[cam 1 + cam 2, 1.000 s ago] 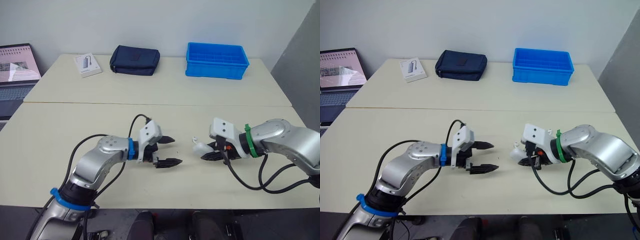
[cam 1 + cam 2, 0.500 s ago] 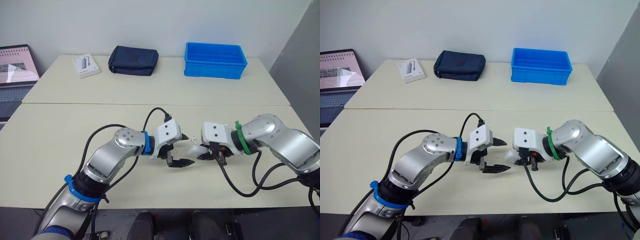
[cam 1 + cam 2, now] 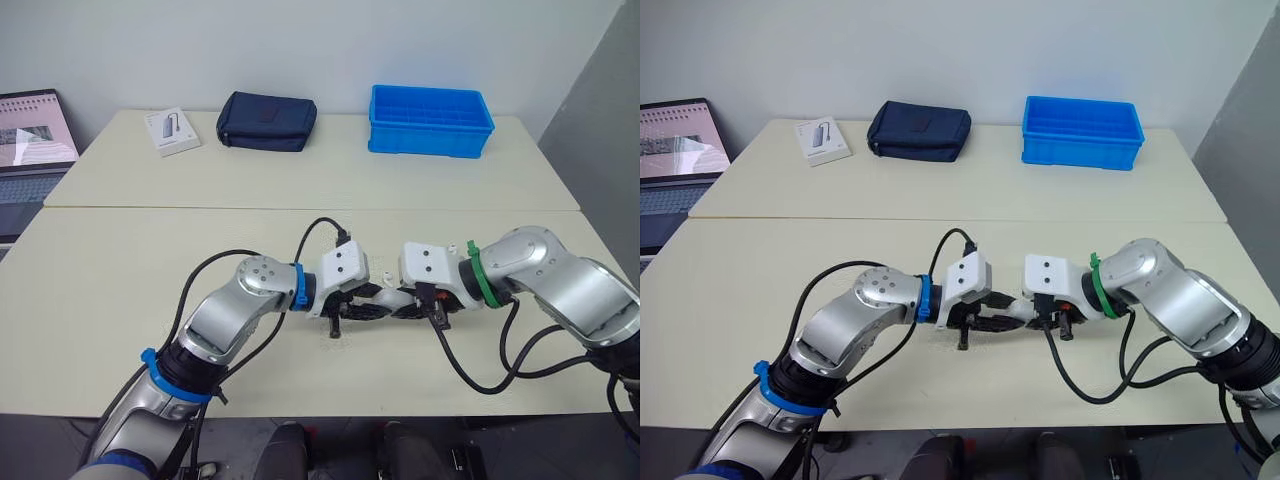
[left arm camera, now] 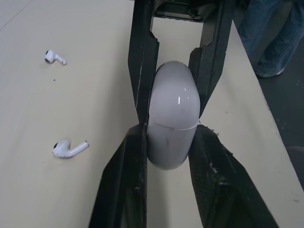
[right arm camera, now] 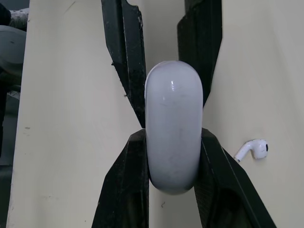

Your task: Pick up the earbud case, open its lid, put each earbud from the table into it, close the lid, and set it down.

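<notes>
The white earbud case (image 4: 172,118) hangs closed just above the table (image 3: 150,260), held from both sides in the middle of the near half. My left gripper (image 3: 372,305) is shut on one end of it, its black fingers (image 4: 134,156) pressing both flanks below the lid seam. My right gripper (image 3: 400,303) is shut on the other end, seen from its own wrist as fingers (image 5: 127,166) clamping the case (image 5: 172,137). Two loose earbuds lie on the table beside the grip: one (image 4: 69,148) close by, the other (image 4: 55,57) farther off. One earbud (image 5: 254,149) lies next to my right fingers.
On the far table stand a blue bin (image 3: 432,120), a navy pouch (image 3: 267,121) and a small white box (image 3: 174,130). An open laptop (image 3: 30,150) is at the far left. A person's legs in jeans (image 4: 266,38) stand beyond the table edge.
My left gripper has moved right from an open stance to the case and closed on it. My right gripper carried the case leftward to meet it and keeps its grip.
</notes>
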`<action>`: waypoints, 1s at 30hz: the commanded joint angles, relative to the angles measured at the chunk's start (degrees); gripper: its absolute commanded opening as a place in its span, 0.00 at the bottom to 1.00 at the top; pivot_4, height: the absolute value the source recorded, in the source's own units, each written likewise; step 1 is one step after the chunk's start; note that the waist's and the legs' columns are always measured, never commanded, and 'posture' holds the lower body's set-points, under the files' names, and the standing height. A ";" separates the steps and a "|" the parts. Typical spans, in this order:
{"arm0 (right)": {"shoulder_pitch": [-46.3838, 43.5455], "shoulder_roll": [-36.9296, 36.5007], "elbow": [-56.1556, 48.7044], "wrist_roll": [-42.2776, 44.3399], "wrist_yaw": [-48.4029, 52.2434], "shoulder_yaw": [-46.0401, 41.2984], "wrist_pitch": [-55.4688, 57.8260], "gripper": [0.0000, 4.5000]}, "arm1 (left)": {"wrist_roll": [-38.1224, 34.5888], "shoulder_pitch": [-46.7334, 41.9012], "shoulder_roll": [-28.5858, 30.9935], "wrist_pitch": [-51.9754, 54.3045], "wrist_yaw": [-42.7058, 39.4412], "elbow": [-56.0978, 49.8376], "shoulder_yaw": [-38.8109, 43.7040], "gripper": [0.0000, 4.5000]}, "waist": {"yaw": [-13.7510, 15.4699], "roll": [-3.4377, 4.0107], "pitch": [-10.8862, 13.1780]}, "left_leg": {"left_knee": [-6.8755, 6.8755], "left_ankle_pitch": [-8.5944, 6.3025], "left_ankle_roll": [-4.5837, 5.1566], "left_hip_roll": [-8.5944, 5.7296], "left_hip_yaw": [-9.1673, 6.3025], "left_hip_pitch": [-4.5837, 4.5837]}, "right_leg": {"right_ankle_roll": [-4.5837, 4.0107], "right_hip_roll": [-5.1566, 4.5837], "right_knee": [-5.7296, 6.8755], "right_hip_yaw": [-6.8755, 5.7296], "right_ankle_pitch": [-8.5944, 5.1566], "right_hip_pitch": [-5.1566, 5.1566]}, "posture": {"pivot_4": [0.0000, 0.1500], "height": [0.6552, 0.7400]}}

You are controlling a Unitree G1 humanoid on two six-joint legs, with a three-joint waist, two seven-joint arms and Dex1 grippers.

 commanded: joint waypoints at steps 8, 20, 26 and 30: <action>0.17 0.04 -2.18 -0.64 3.19 -2.68 -2.80 0.34 | 0.58 0.13 -0.70 -0.16 0.95 -0.51 0.27 0.17 | 0.00 0.00 0.00 | 0.04 0.00 0.00 -0.01 0.05 0.01 | 0.00 0.00 0.06 0.08 0.00 -0.02 | 1.00 0.79; 6.78 -3.42 2.01 -0.60 6.54 -15.69 -23.13 0.72 | -7.99 13.67 -1.64 -6.44 0.14 -0.74 12.47 0.17 | -0.14 -0.01 0.00 | 0.17 0.00 0.00 -0.06 0.53 0.18 | 0.05 -0.06 0.61 0.63 -0.02 -0.28 | 1.00 0.79; 8.72 0.28 -2.97 2.60 3.74 -19.06 -20.52 0.72 | -10.17 19.22 -4.68 -11.88 1.70 0.01 16.94 0.17 | 0.00 -0.02 -0.01 | 0.27 0.00 0.01 0.01 0.71 0.42 | 0.04 -0.02 0.85 0.80 -0.02 -0.22 | 1.00 0.79; 9.13 3.42 -4.33 0.65 0.62 -16.54 -19.06 0.72 | -9.33 19.68 -4.90 -13.72 1.74 -0.41 15.91 0.17 | 0.02 -0.02 -0.01 | 0.32 0.00 0.01 -0.02 0.84 0.42 | 0.04 -0.03 0.84 0.93 -0.02 -0.21 | 1.00 0.79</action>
